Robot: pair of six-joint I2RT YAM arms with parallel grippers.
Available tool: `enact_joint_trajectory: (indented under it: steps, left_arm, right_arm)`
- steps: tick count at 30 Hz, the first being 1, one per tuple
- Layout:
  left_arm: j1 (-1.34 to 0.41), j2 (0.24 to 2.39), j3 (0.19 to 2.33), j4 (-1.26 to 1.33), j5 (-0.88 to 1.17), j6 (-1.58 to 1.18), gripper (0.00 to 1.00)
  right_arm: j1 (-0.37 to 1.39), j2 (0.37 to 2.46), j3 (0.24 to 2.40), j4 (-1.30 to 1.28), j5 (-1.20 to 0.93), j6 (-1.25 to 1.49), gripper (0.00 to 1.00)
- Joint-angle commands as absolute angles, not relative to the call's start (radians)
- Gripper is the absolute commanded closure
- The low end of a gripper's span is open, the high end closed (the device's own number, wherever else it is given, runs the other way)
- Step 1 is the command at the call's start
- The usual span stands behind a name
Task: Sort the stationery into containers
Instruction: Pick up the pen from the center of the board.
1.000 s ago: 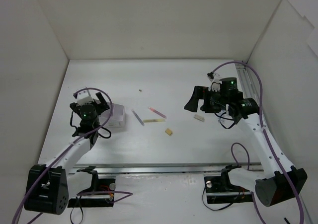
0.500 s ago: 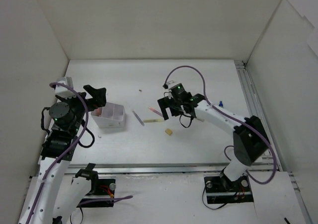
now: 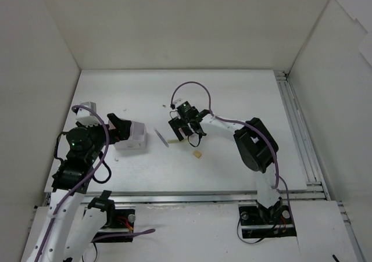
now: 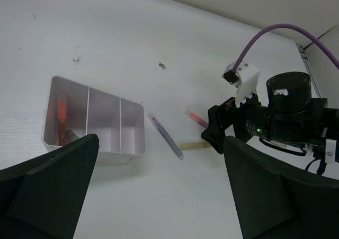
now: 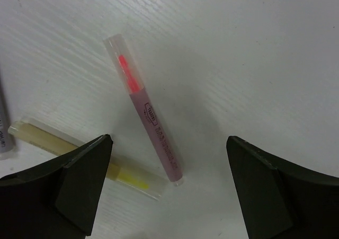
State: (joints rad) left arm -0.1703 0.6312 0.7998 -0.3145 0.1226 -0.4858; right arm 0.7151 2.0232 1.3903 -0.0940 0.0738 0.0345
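My right gripper [image 3: 183,128] is open and hovers over a pink-red pen [image 5: 149,117] and a yellow pen [image 5: 79,157] lying on the table; its fingers [image 5: 79,183] straddle only the pink-red one, and the left finger is over the yellow one. A purple pen [image 3: 161,137] lies left of them, and its tip shows in the right wrist view [image 5: 3,138]. A tan eraser [image 3: 197,154] lies nearer the front. The white divided box [image 3: 138,137] stands at the left. My left gripper [image 3: 118,129] is open and empty just left of it. In the left wrist view the box [image 4: 100,151] holds a red pen [image 4: 61,117] in its left compartment. The off-white eraser is hidden.
White walls close in the table on three sides. A metal rail [image 3: 293,128] runs along the right edge. The right arm's purple cable [image 3: 192,86] loops above the pens. The left wrist view shows the right gripper body [image 4: 286,117] beyond the purple pen [image 4: 165,135].
My right gripper has swung left across the table and now sits over the pink-red and yellow pens. My left arm has shifted, with its gripper now close beside the box.
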Motion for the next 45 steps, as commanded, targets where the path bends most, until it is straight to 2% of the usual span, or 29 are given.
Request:
enact_joint_trajectory:
  steps: [1, 2, 3, 6, 9, 13, 16, 19, 22, 23, 24, 31, 36, 40, 45]
  left_arm:
    - [-0.173, 0.627, 0.818, -0.29, 0.15, -0.473, 0.0]
    - [-0.173, 0.626, 0.813, -0.288, 0.147, -0.471, 0.0]
    - [-0.173, 0.624, 0.807, -0.287, 0.137, -0.474, 0.0]
    - [-0.173, 0.6, 0.761, -0.255, 0.107, -0.476, 0.0]
    - [-0.173, 0.577, 0.739, -0.241, 0.114, -0.474, 0.0]
    - [-0.173, 0.566, 0.742, -0.253, 0.048, -0.495, 0.0]
    - [-0.173, 0.569, 0.747, -0.244, 0.054, -0.492, 0.0]
    - [-0.173, 0.575, 0.752, -0.238, 0.066, -0.489, 0.0]
    - [-0.173, 0.584, 0.756, -0.238, 0.078, -0.492, 0.0]
    - [-0.173, 0.586, 0.759, -0.236, 0.089, -0.492, 0.0]
    - [-0.173, 0.597, 0.762, -0.226, 0.107, -0.491, 0.0]
    - [-0.173, 0.724, 0.819, -0.181, 0.282, -0.506, 0.0]
    - [-0.193, 0.837, 0.853, -0.124, 0.405, -0.523, 0.0]
    - [-0.256, 0.906, 0.902, -0.101, 0.526, -0.52, 0.0]
    - [-0.354, 0.956, 0.91, -0.017, 0.531, -0.57, 0.0]
  right_arm:
    - [0.712, 2.029, 1.439, -0.069, 0.112, 0.025, 0.15]
    - [0.709, 2.042, 1.439, -0.069, 0.118, 0.028, 0.17]
    - [0.712, 2.049, 1.44, -0.066, 0.126, 0.032, 0.28]
    - [0.706, 2.066, 1.44, -0.069, 0.135, 0.032, 0.47]
    - [0.687, 2.056, 1.405, -0.068, 0.079, 0.041, 0.6]
    - [0.629, 2.037, 1.35, -0.061, -0.035, 0.054, 0.69]
    - [0.606, 2.028, 1.333, -0.048, -0.11, 0.045, 0.78]
    - [0.58, 2.028, 1.322, -0.041, -0.193, 0.034, 0.83]
    - [0.563, 2.023, 1.31, -0.023, -0.215, 0.032, 0.89]
    - [0.56, 2.014, 1.307, -0.017, -0.207, 0.025, 0.96]
    - [0.557, 2.008, 1.301, -0.015, -0.193, 0.023, 0.98]
    - [0.552, 1.841, 1.243, 0.101, -0.133, -0.046, 1.0]
    - [0.577, 1.692, 1.126, 0.219, -0.267, -0.132, 1.0]
    - [0.63, 1.547, 1.046, 0.308, -0.296, -0.159, 1.0]
    - [0.689, 1.46, 1.0, 0.374, -0.362, -0.12, 1.0]
